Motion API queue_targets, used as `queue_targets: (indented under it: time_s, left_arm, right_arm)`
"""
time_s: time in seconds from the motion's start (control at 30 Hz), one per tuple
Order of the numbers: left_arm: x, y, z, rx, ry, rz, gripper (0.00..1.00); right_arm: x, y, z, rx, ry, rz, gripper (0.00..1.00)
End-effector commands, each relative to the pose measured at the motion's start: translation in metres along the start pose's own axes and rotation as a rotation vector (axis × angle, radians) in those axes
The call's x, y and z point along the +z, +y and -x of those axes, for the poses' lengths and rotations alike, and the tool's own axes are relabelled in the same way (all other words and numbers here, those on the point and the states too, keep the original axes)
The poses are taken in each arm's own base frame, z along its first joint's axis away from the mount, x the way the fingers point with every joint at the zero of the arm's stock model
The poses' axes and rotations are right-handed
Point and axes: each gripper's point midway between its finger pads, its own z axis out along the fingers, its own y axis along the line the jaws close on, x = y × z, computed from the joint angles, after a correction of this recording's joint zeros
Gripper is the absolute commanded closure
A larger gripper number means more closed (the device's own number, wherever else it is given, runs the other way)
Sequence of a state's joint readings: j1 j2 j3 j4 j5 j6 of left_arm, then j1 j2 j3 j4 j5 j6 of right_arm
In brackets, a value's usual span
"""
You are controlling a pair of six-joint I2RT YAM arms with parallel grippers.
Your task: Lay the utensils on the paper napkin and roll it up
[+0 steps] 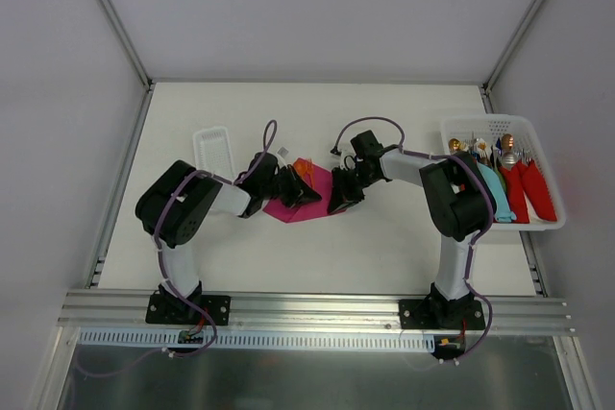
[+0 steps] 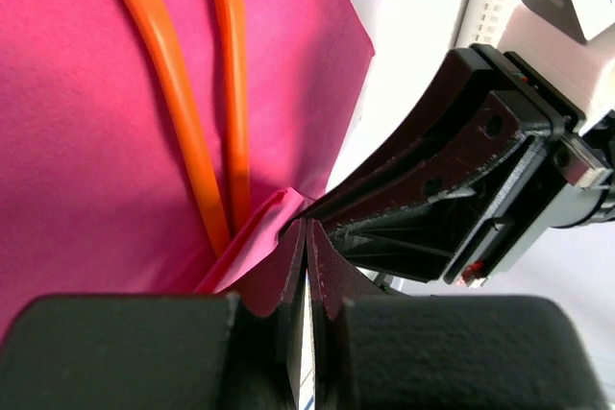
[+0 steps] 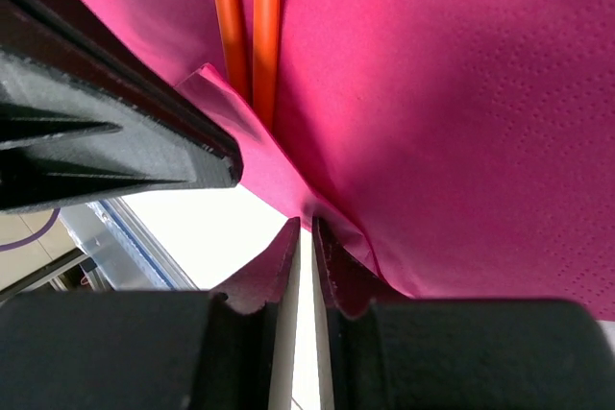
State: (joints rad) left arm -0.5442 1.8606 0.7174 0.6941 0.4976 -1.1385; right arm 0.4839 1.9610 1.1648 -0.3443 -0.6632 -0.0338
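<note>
The magenta paper napkin (image 1: 306, 208) lies mid-table, and it fills the left wrist view (image 2: 86, 141) and the right wrist view (image 3: 461, 93). Two orange utensils (image 1: 305, 171) lie side by side on it. Only their handles show in the left wrist view (image 2: 168, 74) and the right wrist view (image 3: 266, 36), so I cannot tell spoon from fork. My left gripper (image 2: 306, 226) and right gripper (image 3: 306, 223) meet tip to tip at the napkin's near edge. Both are shut, pinching that edge. A napkin flap (image 2: 255, 242) is folded up over the handle ends.
A white basket (image 1: 490, 122) at the right holds metal utensils with red and teal wraps. A small white tray (image 1: 213, 153) lies at the left behind the left arm. The two grippers (image 1: 322, 194) nearly touch each other.
</note>
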Motion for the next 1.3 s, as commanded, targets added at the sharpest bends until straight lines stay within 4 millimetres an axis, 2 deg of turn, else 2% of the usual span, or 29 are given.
queue_targets:
  time_s: [0.0,0.23,0.53,0.57,0.63,0.73,0.87,0.93,1.03,1.1,1.13,1.27]
  left_arm:
    - [0.004,-0.004,-0.001,0.02,-0.007,-0.04,1.0]
    - [0.008,0.014,0.002,-0.006,-0.023,0.018,1.0]
    - [0.011,0.021,0.005,-0.026,-0.033,0.01,1.0]
    - [0.012,0.026,0.003,-0.035,-0.028,0.011,1.0]
    - [0.013,0.023,0.004,-0.05,-0.033,-0.016,1.0]
    - [0.017,0.03,0.002,-0.071,-0.025,-0.027,1.0]
    - [0.019,0.031,0.001,-0.082,-0.03,-0.064,1.0]
    - [0.021,0.034,0.0,-0.102,-0.027,-0.076,1.0]
    - [0.021,0.035,0.0,-0.118,-0.029,-0.092,1.0]
    - [0.022,0.037,0.0,-0.124,-0.03,-0.097,1.0]
    - [0.021,0.039,-0.001,-0.127,-0.029,-0.093,1.0]
    - [0.021,0.039,-0.001,-0.125,-0.027,-0.094,1.0]
  right_arm:
    - [0.002,-0.013,-0.008,0.0,0.044,-0.045,0.87]
    - [0.0,-0.012,-0.006,-0.006,0.037,-0.042,0.88]
    - [-0.004,-0.009,-0.004,-0.01,0.032,-0.035,0.87]
    - [-0.006,-0.007,-0.001,-0.022,0.023,-0.031,0.85]
    - [-0.013,-0.005,0.003,-0.023,0.004,-0.019,0.81]
    - [-0.031,0.006,0.016,-0.031,-0.052,0.03,0.68]
    - [-0.058,0.013,0.031,-0.005,-0.129,0.087,0.61]
    - [-0.071,0.007,0.035,0.026,-0.162,0.089,0.6]
    - [-0.083,-0.013,0.035,0.085,-0.199,0.052,0.59]
    - [-0.089,-0.034,0.035,0.129,-0.225,-0.006,0.52]
    - [-0.087,-0.042,0.032,0.151,-0.221,-0.028,0.47]
    - [-0.08,-0.066,0.029,0.219,-0.213,-0.094,0.43]
